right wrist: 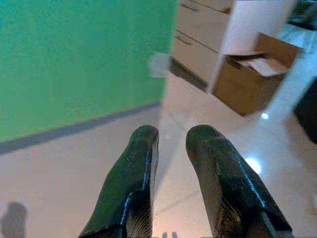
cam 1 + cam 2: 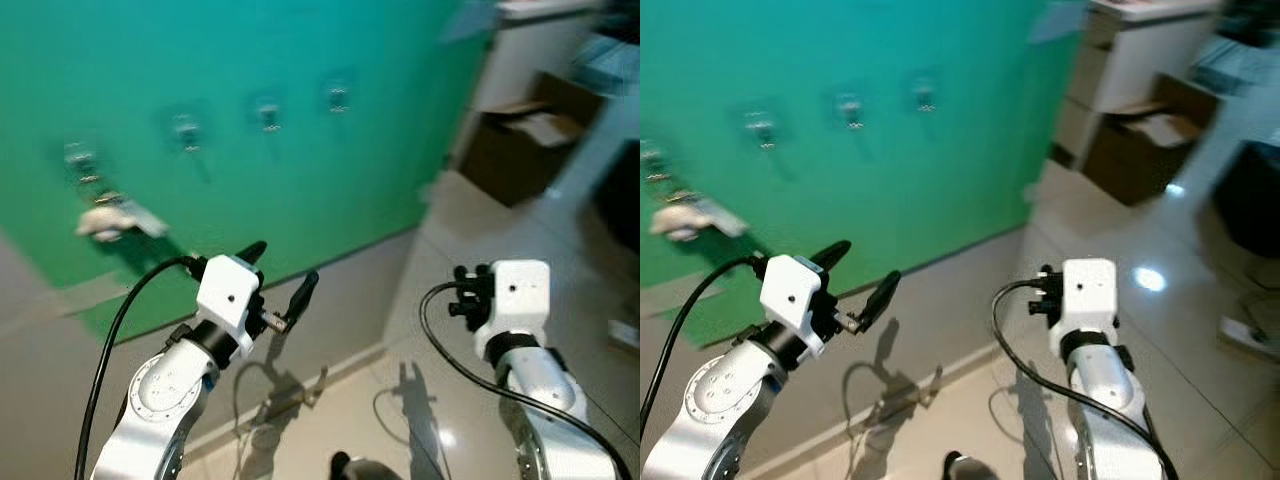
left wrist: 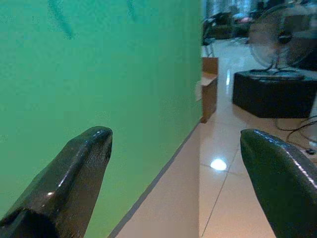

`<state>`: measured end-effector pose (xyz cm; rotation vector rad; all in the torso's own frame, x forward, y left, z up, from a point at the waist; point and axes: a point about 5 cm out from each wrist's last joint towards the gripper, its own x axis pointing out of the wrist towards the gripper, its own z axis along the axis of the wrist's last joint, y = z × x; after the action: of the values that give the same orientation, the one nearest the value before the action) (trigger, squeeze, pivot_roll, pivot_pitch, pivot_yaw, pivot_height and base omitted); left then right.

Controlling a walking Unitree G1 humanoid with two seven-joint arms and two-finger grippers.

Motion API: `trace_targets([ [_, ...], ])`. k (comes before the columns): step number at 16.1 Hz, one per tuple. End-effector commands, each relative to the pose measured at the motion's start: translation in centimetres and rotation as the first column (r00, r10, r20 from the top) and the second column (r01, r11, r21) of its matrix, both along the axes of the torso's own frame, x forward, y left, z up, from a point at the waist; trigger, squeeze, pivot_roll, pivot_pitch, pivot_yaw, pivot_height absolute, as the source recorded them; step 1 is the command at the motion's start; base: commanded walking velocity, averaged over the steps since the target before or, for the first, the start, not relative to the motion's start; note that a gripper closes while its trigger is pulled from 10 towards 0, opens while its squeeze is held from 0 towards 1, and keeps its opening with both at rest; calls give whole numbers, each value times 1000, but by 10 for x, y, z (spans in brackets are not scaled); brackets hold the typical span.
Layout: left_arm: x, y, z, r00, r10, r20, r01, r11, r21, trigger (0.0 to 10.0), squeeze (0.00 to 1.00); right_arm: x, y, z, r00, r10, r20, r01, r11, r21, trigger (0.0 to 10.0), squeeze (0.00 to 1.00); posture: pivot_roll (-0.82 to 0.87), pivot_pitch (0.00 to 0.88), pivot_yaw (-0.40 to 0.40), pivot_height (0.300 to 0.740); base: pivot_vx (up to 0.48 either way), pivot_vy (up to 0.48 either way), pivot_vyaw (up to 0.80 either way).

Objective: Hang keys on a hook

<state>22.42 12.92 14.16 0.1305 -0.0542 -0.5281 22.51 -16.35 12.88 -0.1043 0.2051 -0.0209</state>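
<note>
A row of small metal hooks (image 2: 268,113) runs across the green wall (image 2: 240,60). Something whitish with a metal piece, possibly the keys (image 2: 108,221), hangs under the leftmost hook (image 2: 80,160); blur hides its detail. My left gripper (image 2: 284,263) is raised toward the wall, below the hooks and to the right of the hanging thing. It is open, its fingers (image 3: 74,173) wide apart with nothing between them. My right gripper (image 1: 171,136) is held out over the floor, shut and holding nothing. Its white wrist (image 2: 512,295) is in the left eye view.
A grey band (image 2: 340,290) runs along the foot of the wall above the glossy tiled floor (image 2: 470,230). An open cardboard box (image 2: 520,140) and white drawers (image 2: 1120,60) stand at the far right. A black box (image 3: 275,91) with a fan (image 3: 277,34) on it sits further off.
</note>
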Motion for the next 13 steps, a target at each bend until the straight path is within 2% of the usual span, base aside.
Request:
trace_targets([
  [1, 2, 6, -2, 999, 50, 0, -50, 999, 16, 10000, 0, 0, 1, 0, 1000, 6, -12, -5, 1000, 6, 10000, 0, 10, 0, 6, 740, 0, 0, -800],
  [10, 2, 8, -3, 996, 90, 8, -90, 996, -1, 10000, 0, 1, 3, 1, 999, 35, -39, -35, 999, -3, 10000, 0, 9, 0, -13, 740, 0, 0, -800],
  [13, 2, 10, -3, 995, 101, 12, -101, 995, 7, 10000, 0, 0, 1, -5, 997, 9, -81, -8, 1000, 6, 10000, 0, 9, 0, -13, 740, 0, 0, -800],
])
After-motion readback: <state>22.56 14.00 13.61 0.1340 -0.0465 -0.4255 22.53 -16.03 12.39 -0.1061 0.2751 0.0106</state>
